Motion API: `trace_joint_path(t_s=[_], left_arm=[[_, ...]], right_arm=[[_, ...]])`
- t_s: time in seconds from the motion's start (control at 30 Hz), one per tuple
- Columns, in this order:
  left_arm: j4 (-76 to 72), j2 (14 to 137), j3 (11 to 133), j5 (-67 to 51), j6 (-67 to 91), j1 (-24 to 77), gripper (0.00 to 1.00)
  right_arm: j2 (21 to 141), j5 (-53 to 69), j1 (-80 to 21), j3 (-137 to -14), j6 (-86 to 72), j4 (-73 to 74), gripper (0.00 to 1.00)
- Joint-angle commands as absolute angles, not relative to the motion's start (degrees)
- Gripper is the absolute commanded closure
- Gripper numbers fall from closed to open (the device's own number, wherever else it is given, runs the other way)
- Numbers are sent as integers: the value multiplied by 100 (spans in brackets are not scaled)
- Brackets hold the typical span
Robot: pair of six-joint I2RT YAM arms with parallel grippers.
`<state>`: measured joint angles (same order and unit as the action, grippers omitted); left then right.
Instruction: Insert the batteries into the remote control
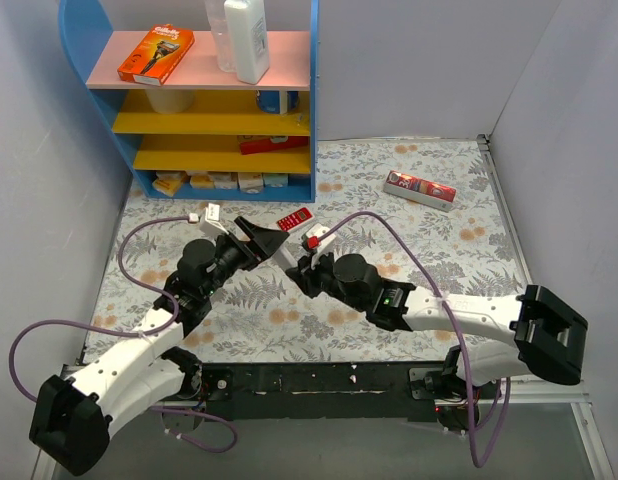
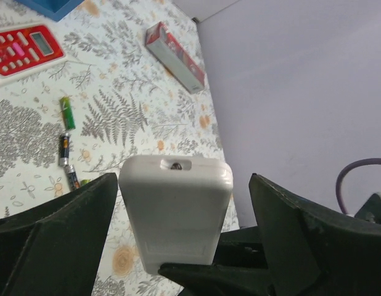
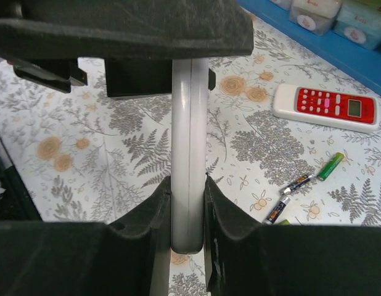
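I have both arms reaching in over the floral table [image 1: 459, 255] from the near edge, elbows low and forearms angled toward each other, so the two wrists meet nose to nose above the middle of the cloth. The blue shelf unit [image 1: 97, 60] stands well beyond both tools at the far left. My left gripper [image 2: 183, 179] is spread wide. The remote control [image 2: 175, 216] sits between its fingers [image 2: 61, 228], right up against the left one and with a clear gap to the right one, so this tool is not gripping. My right gripper [image 3: 188, 182] comes from the opposite side and is pinched on the remote control's two broad faces near one end, both pads flat against it. That holds the remote edge-on and clear of the cloth, with its far end running up into the left gripper's mouth. From the left wrist I see its plain white back and a small notch at the top end. The toothpaste box [image 1: 419, 188] lies well off beyond the right gripper, toward the far right. The red remote [image 3: 326, 106] lies flat on the cloth just past the fingertips, to the right in the right wrist view. The batteries [image 3: 297, 183] lie loose on the cloth nearer than that, below and right of the right gripper, one bright green and the others darker. None of them is in the remote control.
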<state>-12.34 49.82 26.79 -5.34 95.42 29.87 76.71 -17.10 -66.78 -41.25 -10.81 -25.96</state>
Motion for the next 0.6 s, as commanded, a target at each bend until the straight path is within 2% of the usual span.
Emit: trace_joint_path(t_s=[0.0,0.13,0.33,0.57], left_arm=[[-1581,4493,2479,-711,9098,3006,5],[-2117,4193,2154,-1264,8667,2962,4],[-3871,3798,1417,-2177,8622,2936,5],[-5237,3963,1240,-3005,8797,2927,7]], right_arm=[[7146,-1222,-6662,-4333,-1292,-2514,99],[6839,-450,-6364,-4281,-1379,-2268,99],[6223,1281,-5652,-3832,-1951,-2610,99],[6073,2759,-5353,-3744,-2320,-2979,99]])
